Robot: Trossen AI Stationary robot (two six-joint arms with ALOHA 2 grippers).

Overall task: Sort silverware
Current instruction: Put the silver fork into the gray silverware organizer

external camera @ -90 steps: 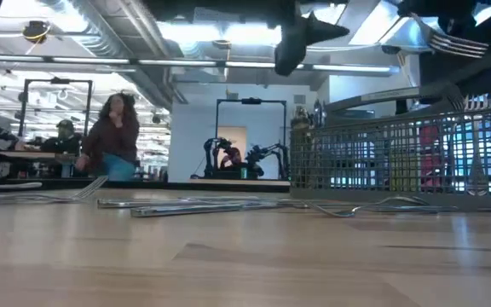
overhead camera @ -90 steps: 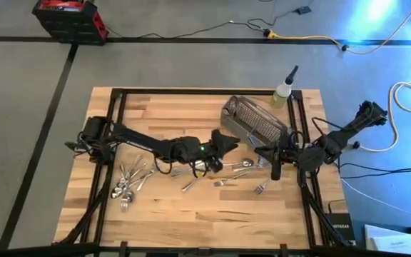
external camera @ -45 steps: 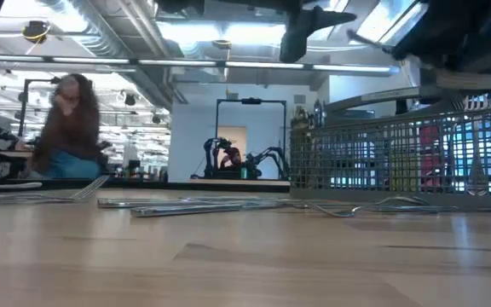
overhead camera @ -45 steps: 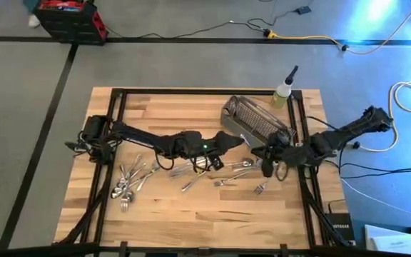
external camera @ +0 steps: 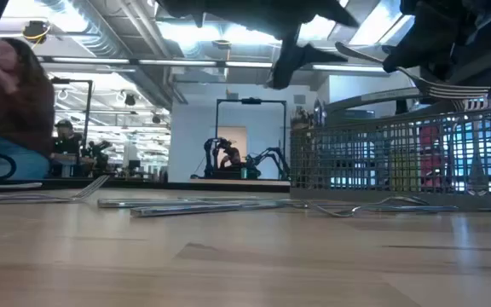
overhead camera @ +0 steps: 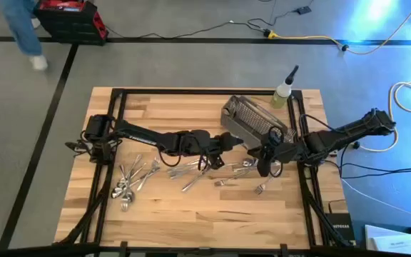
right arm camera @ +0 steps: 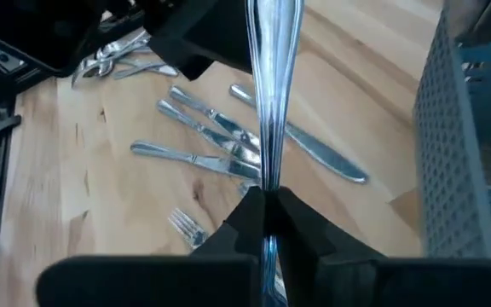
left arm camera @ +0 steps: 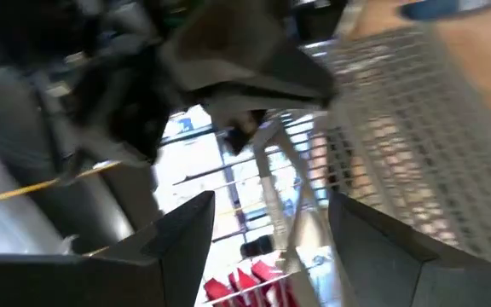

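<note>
My right gripper (overhead camera: 265, 154) (right arm camera: 267, 213) is shut on a silver fork (external camera: 437, 85) (right arm camera: 267, 94), held in the air beside the gray mesh basket (overhead camera: 255, 121) (external camera: 395, 158). The fork's handle points toward my left gripper (overhead camera: 227, 140) (left arm camera: 271, 247). That gripper is open close by, with the slim handle (left arm camera: 271, 183) showing between its two fingers, and no touch shows. More silverware lies flat on the table: a pile at the left (overhead camera: 130, 178) and loose pieces in the middle (overhead camera: 216, 170). My right gripper pinches the fork's handle (right arm camera: 267, 175) between its two fingers. The fingers come roughly level from the table's right and lie along the fork. The handle's long free end sticks out ahead of them and the tines (external camera: 454, 87) trail behind. The fork is lifted clear of the table.
A small bottle (overhead camera: 284, 91) stands at the table's far right corner behind the basket. A lone fork (overhead camera: 262, 188) lies near the right front. In the low view a person (external camera: 15, 111) sits in the room beyond the table. Bare wood lies along the near edge.
My right gripper has carried the fork toward the table's left, up to my left gripper, and lowered it a little. The fork's handle now points at the left gripper. My left gripper has tipped downward toward the fork.
</note>
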